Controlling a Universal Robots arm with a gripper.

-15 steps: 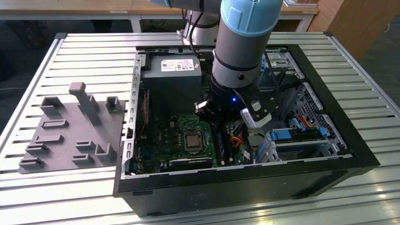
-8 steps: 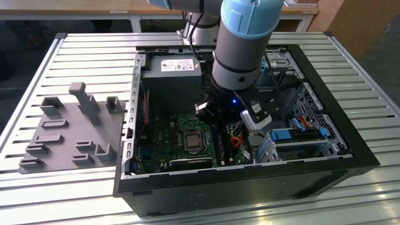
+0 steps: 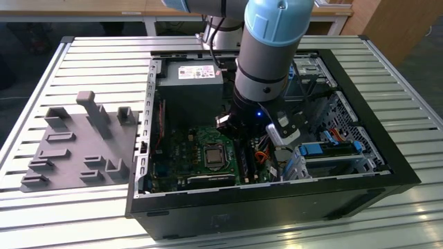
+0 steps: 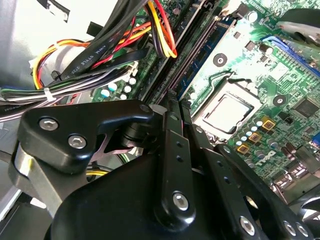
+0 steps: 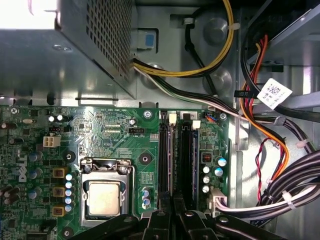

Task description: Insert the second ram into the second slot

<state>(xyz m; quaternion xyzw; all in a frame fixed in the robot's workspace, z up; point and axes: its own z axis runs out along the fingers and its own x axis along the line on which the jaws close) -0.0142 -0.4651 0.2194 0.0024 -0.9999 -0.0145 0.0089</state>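
Across the slatted metal tabletop (image 3: 104,57), an open black computer case (image 3: 277,207) lies on its side and takes up the middle and the exterior view's right. The arm (image 3: 266,52) comes down from the far edge into the case. Near the tabletop's edge on the exterior view's left lies a grey moulded fixture tray (image 3: 76,150).

Inside the case, a grey power supply (image 3: 190,88) sits at the far end. The green motherboard (image 5: 110,135) lies below it, and bundled cables (image 5: 260,115) run along one side. The processor socket (image 5: 104,197) is on the board beside two long memory slots (image 5: 165,150).

The end effector (image 5: 171,200) hangs over those slots, its fingers (image 4: 172,117) pressed close together. The second ram (image 5: 195,160) shows as a narrow blue strip standing on edge along the slot farther from the socket. It is just ahead of the fingertips, and I cannot tell whether they touch it.
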